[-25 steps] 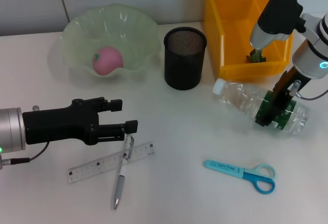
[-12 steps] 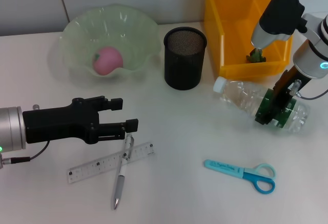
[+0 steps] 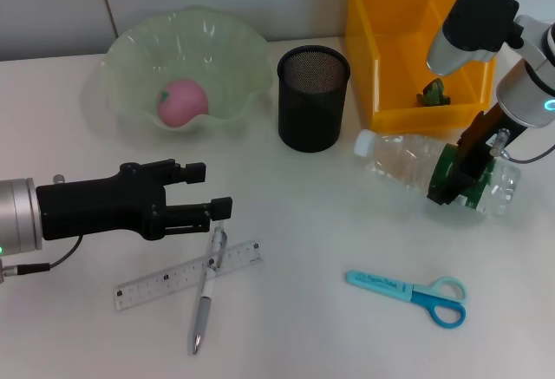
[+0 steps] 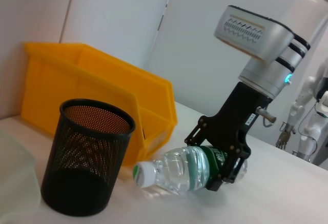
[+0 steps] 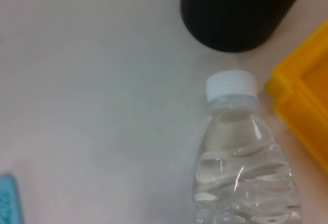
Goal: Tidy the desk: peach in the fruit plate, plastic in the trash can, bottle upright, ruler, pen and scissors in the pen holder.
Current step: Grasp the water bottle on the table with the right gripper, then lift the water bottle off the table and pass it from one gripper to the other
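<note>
Peach sits in the pale green fruit plate at the upper left of the head view, so that item looks done. Below it, at the left edge, the left gripper hovers over the table with its two fingers parted and nothing between them, just above the pen, which lies crossed over the clear ruler in the lower left. Neither has been picked up. The black mesh pen holder stands empty at upper centre, as far as its rim shows. In the lower right of centre the blue scissors lie flat, well apart from both arms.

To the right, the yellow trash can holds a small greenish object, possibly the plastic, though I cannot tell for sure. The bottle lies on its side just below the bin, white cap pointing left toward the pen holder. The right gripper is clamped round its green-labelled body, plain in the left wrist view, with the cap end slightly raised.

By my reading, standing the bottle is under way; ruler, pen and scissors remain.
</note>
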Controlling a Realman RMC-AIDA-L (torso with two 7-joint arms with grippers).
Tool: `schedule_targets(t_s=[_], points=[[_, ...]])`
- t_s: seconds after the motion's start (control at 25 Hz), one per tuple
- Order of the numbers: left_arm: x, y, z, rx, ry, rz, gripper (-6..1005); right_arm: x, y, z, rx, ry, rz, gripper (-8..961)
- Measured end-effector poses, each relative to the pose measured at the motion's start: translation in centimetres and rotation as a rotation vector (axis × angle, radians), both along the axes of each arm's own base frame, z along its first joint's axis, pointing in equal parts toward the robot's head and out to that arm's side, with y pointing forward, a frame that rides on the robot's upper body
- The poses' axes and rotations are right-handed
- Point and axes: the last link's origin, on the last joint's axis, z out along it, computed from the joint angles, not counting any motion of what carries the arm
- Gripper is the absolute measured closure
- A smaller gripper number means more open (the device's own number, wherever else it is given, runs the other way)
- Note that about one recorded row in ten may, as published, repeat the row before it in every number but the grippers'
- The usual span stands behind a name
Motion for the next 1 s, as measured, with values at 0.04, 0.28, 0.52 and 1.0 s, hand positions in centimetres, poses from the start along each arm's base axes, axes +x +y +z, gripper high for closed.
schedule_targets(t_s=[0.04, 0.28, 0.52, 1.0], points=[[0.0, 0.0, 0.0, 0.000, 0.000, 0.000, 187, -0.1, -0.1, 0.0, -0.003, 0.010, 0.005, 183], [0.0, 0.0, 0.0, 0.001, -0.001, 0.001, 187, -0.8, -0.6, 0.4, -0.014, 0.059, 0.022, 184], [0.0, 0.1, 0.3, 0.005, -0.007, 0.009, 187, -1.9, -1.4, 1.3, -0.029, 0.174, 0.073, 184], [0.1, 0.6, 1.7, 0.074, -0.118, 0.062, 186, -2.6, -3.4, 4.6, 0.083, 0.604, 0.254, 185]])
